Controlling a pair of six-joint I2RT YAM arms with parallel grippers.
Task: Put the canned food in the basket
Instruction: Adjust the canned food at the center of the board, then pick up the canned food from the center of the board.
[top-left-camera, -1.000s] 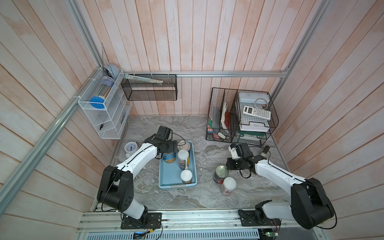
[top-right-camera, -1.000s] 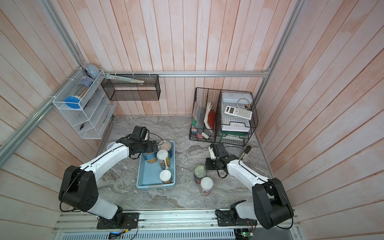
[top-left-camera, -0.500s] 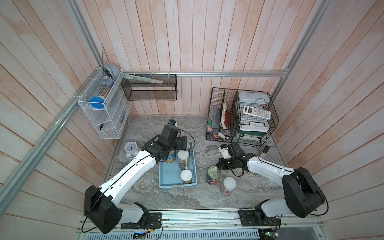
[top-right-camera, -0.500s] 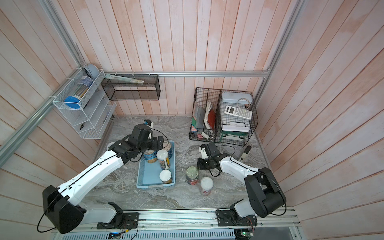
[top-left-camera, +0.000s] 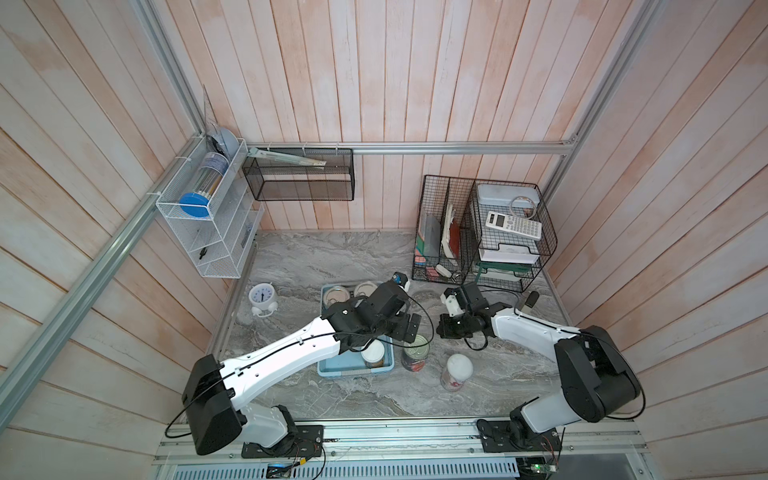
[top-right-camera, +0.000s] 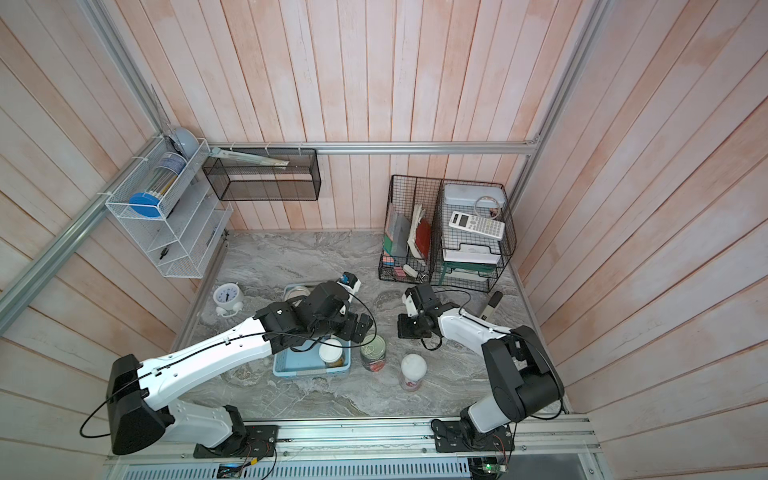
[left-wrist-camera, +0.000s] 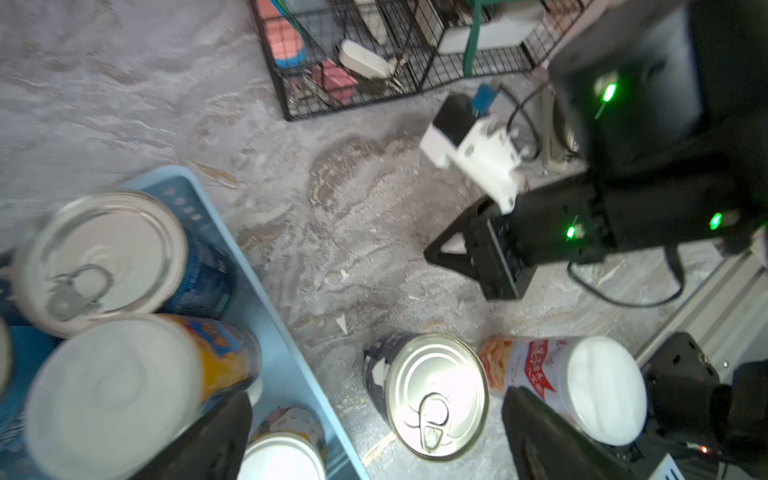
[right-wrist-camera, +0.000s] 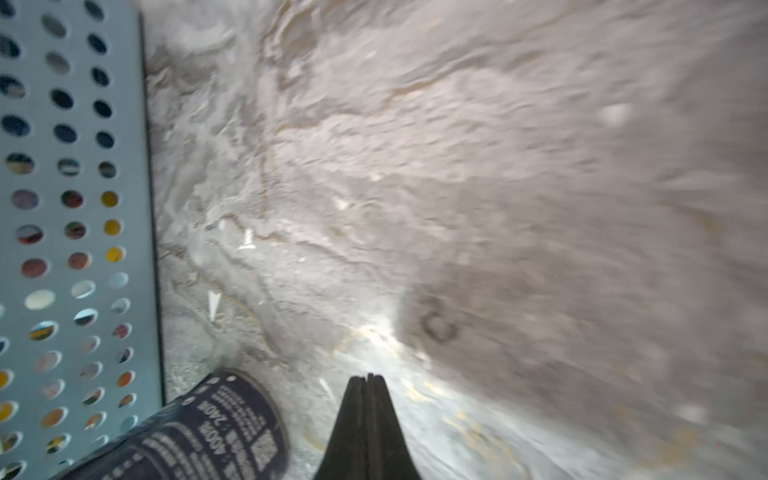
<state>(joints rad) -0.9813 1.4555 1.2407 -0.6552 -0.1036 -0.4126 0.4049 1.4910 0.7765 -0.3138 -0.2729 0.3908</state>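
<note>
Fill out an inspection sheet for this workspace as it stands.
Surface: grey marbled table, nothing spilled that I can see.
Job's things: blue basket holds four cans; dark tin and white-lidded can stand upright outside it.
Clutter: alarm clock; black wire racks with a calculator.
Grippers: left gripper open above the dark tin; right gripper shut, empty, low beside it.
Cables: left arm's black cable arcs near the dark tin; right arm's cable loops low.
Surroundings: plank walls, white wire shelf, black mesh shelf.
</note>
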